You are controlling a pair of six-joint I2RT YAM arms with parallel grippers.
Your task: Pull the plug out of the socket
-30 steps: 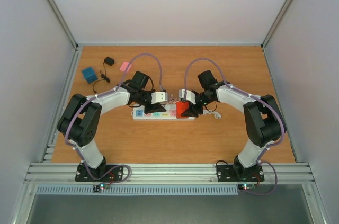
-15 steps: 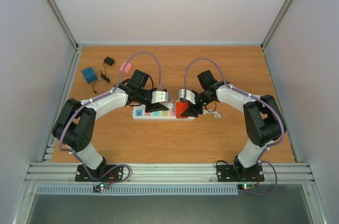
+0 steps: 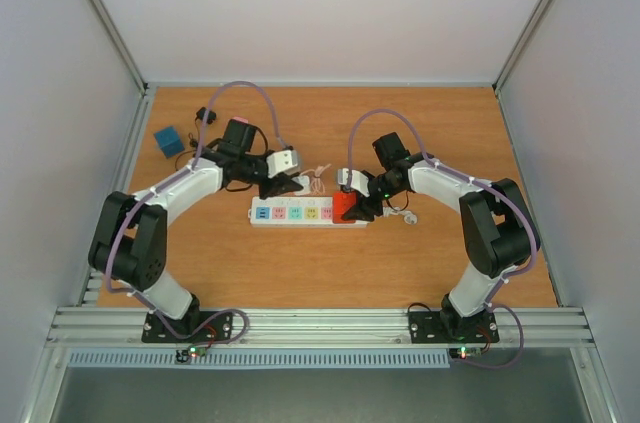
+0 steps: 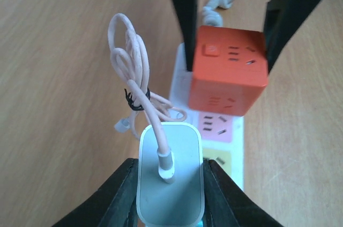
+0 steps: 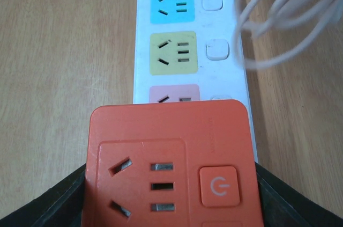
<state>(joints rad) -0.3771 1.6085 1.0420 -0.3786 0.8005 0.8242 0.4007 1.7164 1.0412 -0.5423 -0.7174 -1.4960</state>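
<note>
The socket, a long white power strip with pastel outlet faces, lies in the middle of the table. My left gripper is shut on a white plug with a bundled pink cable. It holds the plug clear of the strip, just behind its left half. My right gripper is shut on an orange cube adapter sitting on the strip's right end. The cube fills the right wrist view, with the strip's free outlets beyond it. The cube also shows in the left wrist view.
The strip's curly white cord lies by its right end, and shows in the left wrist view. A blue box and a small black adapter sit at the back left. Walls enclose the table on three sides.
My left gripper has come up off the strip with the white plug and moved back and to the left; the pink cable went with it. The right gripper has stayed on the orange cube.
</note>
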